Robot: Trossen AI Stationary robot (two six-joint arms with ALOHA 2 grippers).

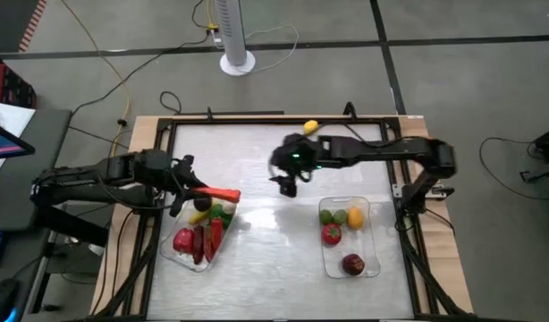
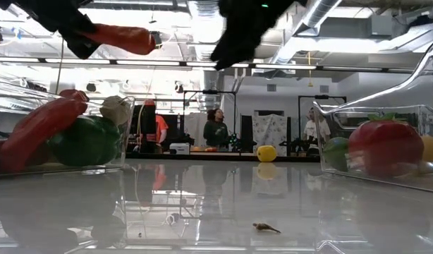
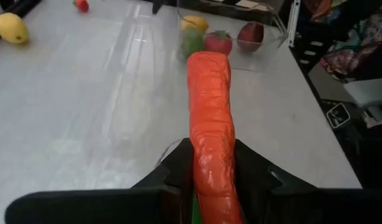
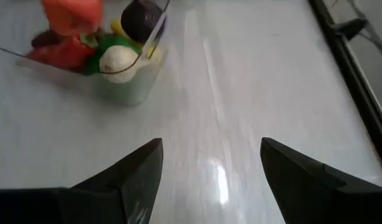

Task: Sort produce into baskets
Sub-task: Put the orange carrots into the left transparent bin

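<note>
My left gripper [image 1: 187, 190] is shut on an orange carrot [image 1: 218, 193] above the far end of the left clear tray [image 1: 172, 255], which holds red, green, yellow, dark and white produce. My right gripper [image 1: 286, 183] is open and empty above the table's middle; in its wrist view [image 4: 209, 165] the fingers stand wide apart. The right clear tray [image 1: 373, 234] holds two green pieces, a yellow piece, a red tomato and a dark red fruit. A yellow lemon [image 1: 311, 127] lies at the table's far edge. My left gripper pinches the carrot's thin end [image 3: 213, 168] between its two fingers. The fingers [image 3: 259, 177] come slanting down from the table's left side and lie along the carrot. The carrot sticks out toward the right, lifted clear above the left tray.
A small dark stem bit [image 2: 266, 227] lies on the table near the front. A small red piece [image 3: 83, 5] lies far off near the lemon [image 3: 10, 28]. A black frame [image 1: 167, 125] runs around the table. People stand in the room behind [image 2: 216, 130].
</note>
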